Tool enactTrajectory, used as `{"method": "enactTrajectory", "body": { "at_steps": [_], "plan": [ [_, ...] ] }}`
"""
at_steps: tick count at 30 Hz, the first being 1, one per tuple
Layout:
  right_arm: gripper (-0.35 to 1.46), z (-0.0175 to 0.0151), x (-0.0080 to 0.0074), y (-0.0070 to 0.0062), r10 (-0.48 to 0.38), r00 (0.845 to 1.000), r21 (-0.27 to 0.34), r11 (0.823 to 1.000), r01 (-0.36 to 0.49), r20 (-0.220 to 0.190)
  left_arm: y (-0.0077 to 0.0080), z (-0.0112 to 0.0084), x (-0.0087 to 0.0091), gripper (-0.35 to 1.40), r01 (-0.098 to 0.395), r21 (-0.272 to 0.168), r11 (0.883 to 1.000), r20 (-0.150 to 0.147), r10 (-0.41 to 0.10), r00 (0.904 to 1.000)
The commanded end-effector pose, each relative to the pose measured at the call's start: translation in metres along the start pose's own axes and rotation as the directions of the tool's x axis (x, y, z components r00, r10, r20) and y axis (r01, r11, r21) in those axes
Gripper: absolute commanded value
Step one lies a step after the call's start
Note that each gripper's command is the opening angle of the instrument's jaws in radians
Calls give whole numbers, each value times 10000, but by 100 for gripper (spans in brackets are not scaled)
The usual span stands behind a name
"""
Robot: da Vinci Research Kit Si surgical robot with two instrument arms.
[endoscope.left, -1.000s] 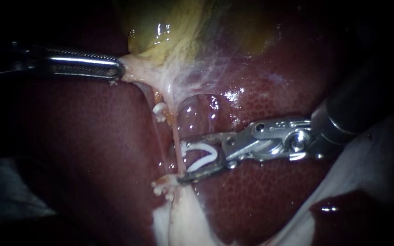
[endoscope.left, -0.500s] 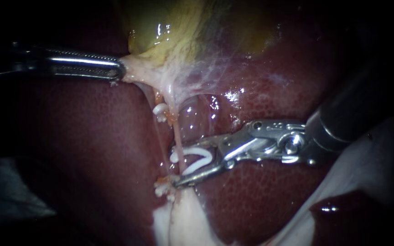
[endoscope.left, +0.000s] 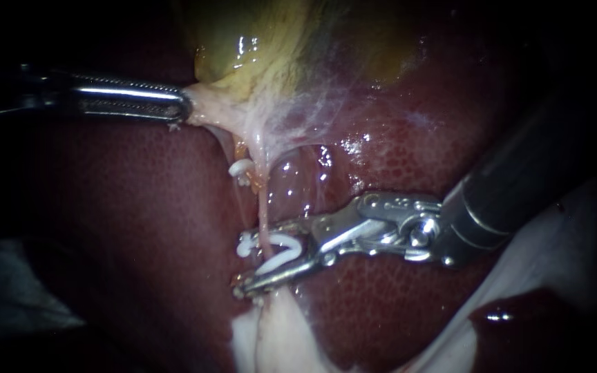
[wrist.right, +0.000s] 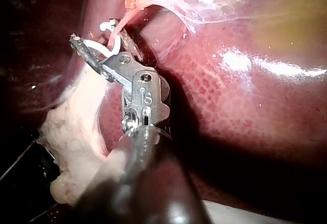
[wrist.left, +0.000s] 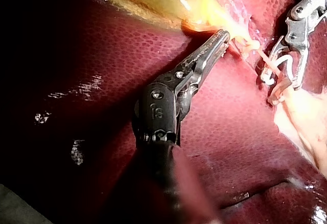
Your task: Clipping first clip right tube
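The right instrument (endoscope.left: 257, 259) holds its slim metal jaws wide apart, with an open white plastic clip (endoscope.left: 286, 243) seated between them, one leg lying along each jaw. The thin pink right tube (endoscope.left: 262, 211) runs straight through the gap, so the jaws and the clip's legs straddle it, and the clip's hooked end shows just past the tube on its far side. The clip is not yet pressed together: a clear gap shows between its legs, and the tube looks unpinched. Just beside it, on the paler strand to the left, a small closed white clip (endoscope.left: 241, 168) sits higher up. Further out, the left instrument (endoscope.left: 182, 110) has its ribbed steel jaws closed on a pale fold of tissue (endoscope.left: 205, 110) at the foot of the yellow-green gallbladder (endoscope.left: 257, 48), drawing it sideways over the dark red liver (endoscope.left: 139, 228) so the tube stands taut. By my reading, placement is done and the squeeze is left: closing the jaws to lock the clip, then opening and backing off
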Motion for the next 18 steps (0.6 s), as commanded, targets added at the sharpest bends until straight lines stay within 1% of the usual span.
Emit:
{"method": "enactTrajectory", "body": {
  "at_steps": [1,5,9,12,14,18],
  "plan": [
    [49,0,0,0,44,10000,-5,10000,-44,4,0,1,-1,-35,-10,-11,10000,2,10,10000],
    [48,1,0,1,93,9999,37,10000,-92,-109,0,1,-1,-35,-10,-9,10000,2,10,10000],
    [48,1,2,-3,489,9982,169,9987,-484,-339,0,1,-1,-35,-10,-8,10000,2,10,10000],
    [48,0,6,-12,764,9947,403,9965,-737,-682,0,1,-1,-35,-10,-9,10000,2,10,10000],
    [47,0,9,-18,821,9936,501,9957,-783,-779,0,1,-1,-35,-11,-9,10000,2,11,10000],
    [43,3,15,-32,965,9929,709,9933,-916,-693,0,0,-1,-35,-11,-11,10000,3,11,10000]
  ]
}}
